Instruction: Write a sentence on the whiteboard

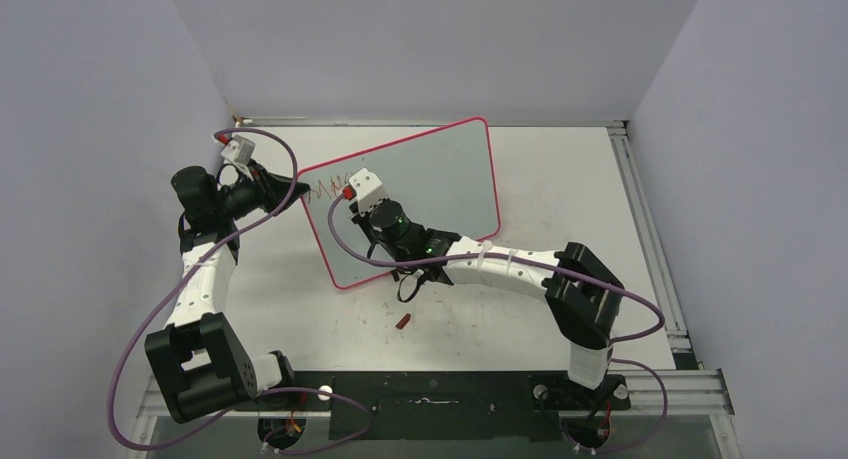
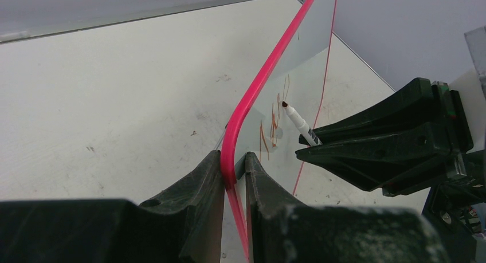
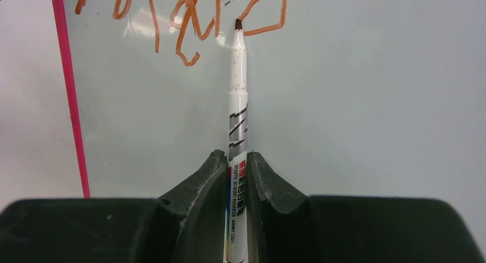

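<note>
The whiteboard stands tilted on the table, pale grey with a pink-red rim. My left gripper is shut on its left edge, and the left wrist view shows the rim pinched between my fingertips. My right gripper is shut on a white marker. The marker's dark tip touches the board at the end of the sentence, a few shaky orange-brown strokes near the top left corner. Seen from above, my right gripper sits in front of the board beside those strokes.
A small red marker cap lies on the table in front of the board. Grey walls close in the table on the left, back and right. A metal rail runs along the right edge.
</note>
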You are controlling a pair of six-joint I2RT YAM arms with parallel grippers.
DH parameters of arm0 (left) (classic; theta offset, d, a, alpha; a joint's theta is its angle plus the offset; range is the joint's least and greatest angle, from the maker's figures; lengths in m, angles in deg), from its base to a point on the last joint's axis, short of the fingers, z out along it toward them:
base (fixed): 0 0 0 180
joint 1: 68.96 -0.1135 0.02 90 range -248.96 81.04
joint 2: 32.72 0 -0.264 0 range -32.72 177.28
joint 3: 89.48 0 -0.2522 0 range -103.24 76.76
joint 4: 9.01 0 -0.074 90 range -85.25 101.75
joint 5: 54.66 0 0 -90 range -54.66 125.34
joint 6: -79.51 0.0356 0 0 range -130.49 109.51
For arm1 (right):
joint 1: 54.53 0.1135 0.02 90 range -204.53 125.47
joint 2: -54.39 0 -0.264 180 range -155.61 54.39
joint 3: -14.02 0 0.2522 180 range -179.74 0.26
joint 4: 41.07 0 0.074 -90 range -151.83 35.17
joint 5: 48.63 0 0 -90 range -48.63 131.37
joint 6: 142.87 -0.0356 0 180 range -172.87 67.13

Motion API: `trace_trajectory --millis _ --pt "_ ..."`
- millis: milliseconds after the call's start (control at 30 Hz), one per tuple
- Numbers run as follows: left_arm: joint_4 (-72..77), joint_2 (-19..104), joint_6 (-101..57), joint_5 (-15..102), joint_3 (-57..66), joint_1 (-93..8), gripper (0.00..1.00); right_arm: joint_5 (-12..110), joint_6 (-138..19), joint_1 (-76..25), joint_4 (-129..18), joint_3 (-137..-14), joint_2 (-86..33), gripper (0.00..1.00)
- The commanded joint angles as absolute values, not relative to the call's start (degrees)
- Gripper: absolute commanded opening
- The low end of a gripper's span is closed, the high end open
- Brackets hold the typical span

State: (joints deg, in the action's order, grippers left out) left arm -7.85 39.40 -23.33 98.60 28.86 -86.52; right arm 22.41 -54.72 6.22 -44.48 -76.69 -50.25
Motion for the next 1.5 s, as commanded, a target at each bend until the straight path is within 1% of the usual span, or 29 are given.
trace_trajectory --millis 0,467,933,1467 --pt "-5.45 39.04 -21.39 97.74 28.87 -86.35 0.0 22.71 -55.6 6.46 -45.26 -77.55 -50.12 0.05" --pt "-5.27 38.89 -21.39 97.48 28.9 -86.28 0.0 22.05 -57.07 6.5 -47.83 -75.77 -49.33 0.05" --pt "-4.96 38.75 -21.39 96.95 28.85 -86.35 0.0 19.74 -58.16 5.57 -49.95 -76.61 -48.75 0.05" --pt "-4.58 38.65 -21.3 96.54 28.77 -86.35 0.0 20.13 -58.61 4.44 -50.57 -76.6 -48.57 0.05"
